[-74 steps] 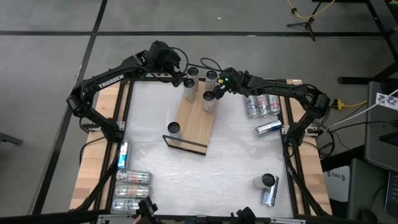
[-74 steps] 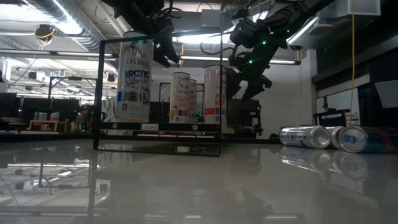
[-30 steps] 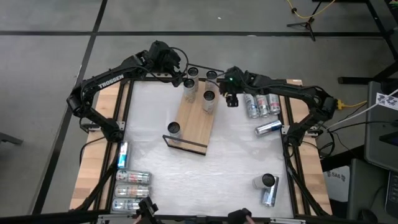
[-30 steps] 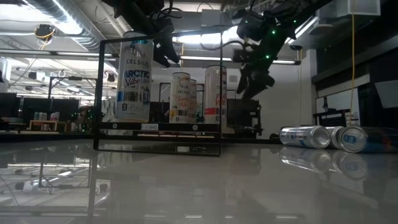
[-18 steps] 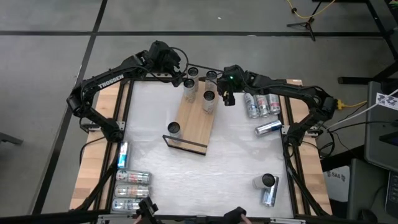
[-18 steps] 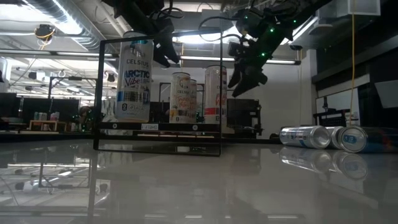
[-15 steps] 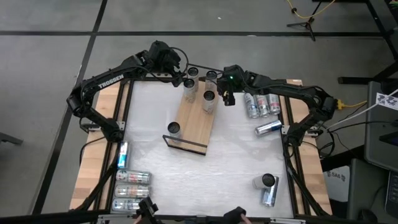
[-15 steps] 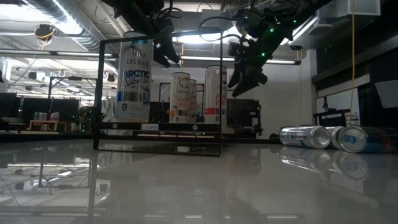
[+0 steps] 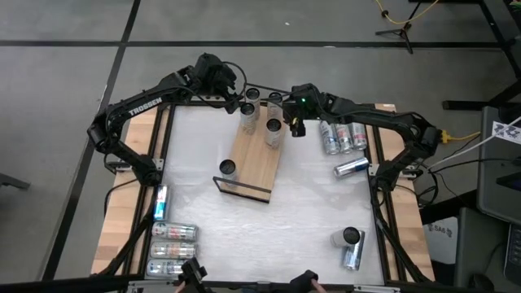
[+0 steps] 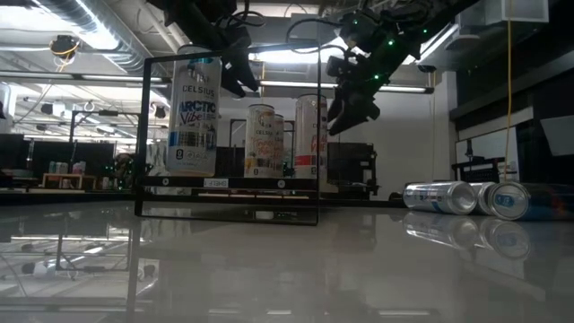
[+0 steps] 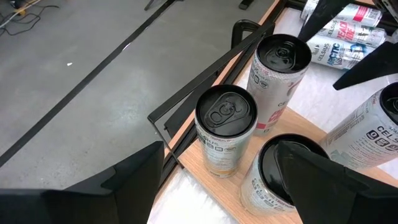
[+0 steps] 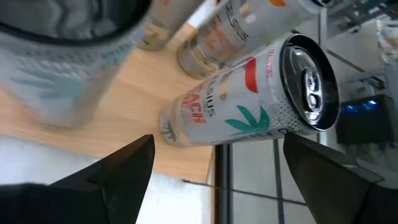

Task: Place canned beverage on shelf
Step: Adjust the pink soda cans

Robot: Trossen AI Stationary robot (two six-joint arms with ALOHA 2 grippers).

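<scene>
From above, we see five cans on the shelf [image 9: 255, 155], and our right gripper [image 9: 295, 124] hangs just beside the can [image 9: 273, 132] at its far right edge. Low view: it hovers to the right of that can. On the right wrist view its fingers [image 12: 112, 171] are spread, empty. One sideways brush could topple it. Left gripper [image 9: 230, 88] waits, spread, beside the far cans.

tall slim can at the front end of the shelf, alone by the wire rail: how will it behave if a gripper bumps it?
Likely tippy: the can stands upright, tall and narrow. The black rail may catch it. If it falls, the round body would probably roll on the shelf.
</scene>
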